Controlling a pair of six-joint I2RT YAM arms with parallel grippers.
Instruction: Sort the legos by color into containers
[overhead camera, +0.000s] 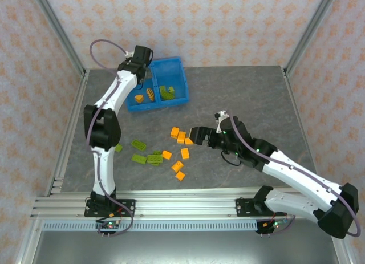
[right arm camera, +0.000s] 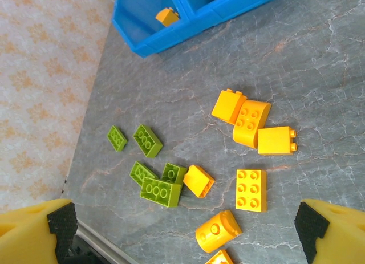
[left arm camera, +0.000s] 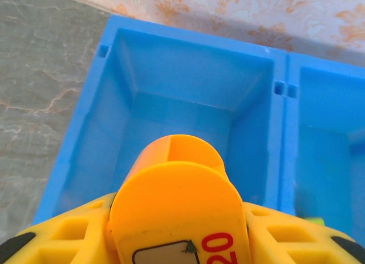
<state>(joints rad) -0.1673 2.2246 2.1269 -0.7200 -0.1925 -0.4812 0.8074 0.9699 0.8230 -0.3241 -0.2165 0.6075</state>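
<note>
Left hand (overhead camera: 141,59) clamps an orange brick (left arm camera: 182,190) marked "20" in red over the bin (left arm camera: 188,41); right hand (overhead camera: 195,135), short of the bin, gapes empty.

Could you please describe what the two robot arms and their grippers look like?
The left arm and right arm have white tubular links, black joints and black bases, each trailing a thin greyish-purple cable. The right gripper has chunky yellow jaws tipped with black pads; the left gripper shows yellow jaws with hollow lattice pockets.
</note>
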